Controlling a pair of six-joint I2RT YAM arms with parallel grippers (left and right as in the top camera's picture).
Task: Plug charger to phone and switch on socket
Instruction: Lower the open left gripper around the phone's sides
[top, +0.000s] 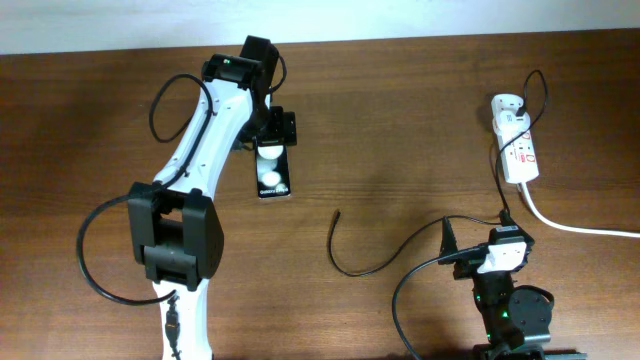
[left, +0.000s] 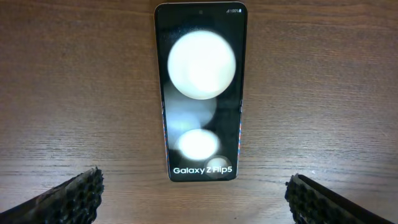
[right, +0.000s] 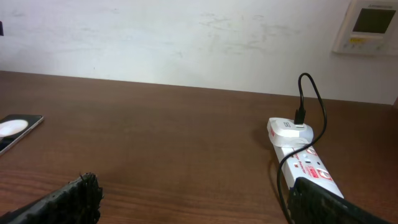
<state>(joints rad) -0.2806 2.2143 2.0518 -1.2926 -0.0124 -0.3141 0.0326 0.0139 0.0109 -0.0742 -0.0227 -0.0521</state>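
A brown wooden tabletop carries a white socket, its thick cord trailing off the edge beside it. The thin black charger snakes away from the socket. Its tip lies loose between the socket and the phone, which lies screen-up, well apart.

Even, fairly bright light falls on the brown table; shadows are faint and soft. Two round white shapes, part of the displayed wallpaper, sit on the phone and its glossy screen. Both wrist views go dark and blurred at the bottom corners. The wall looks slightly washed out.
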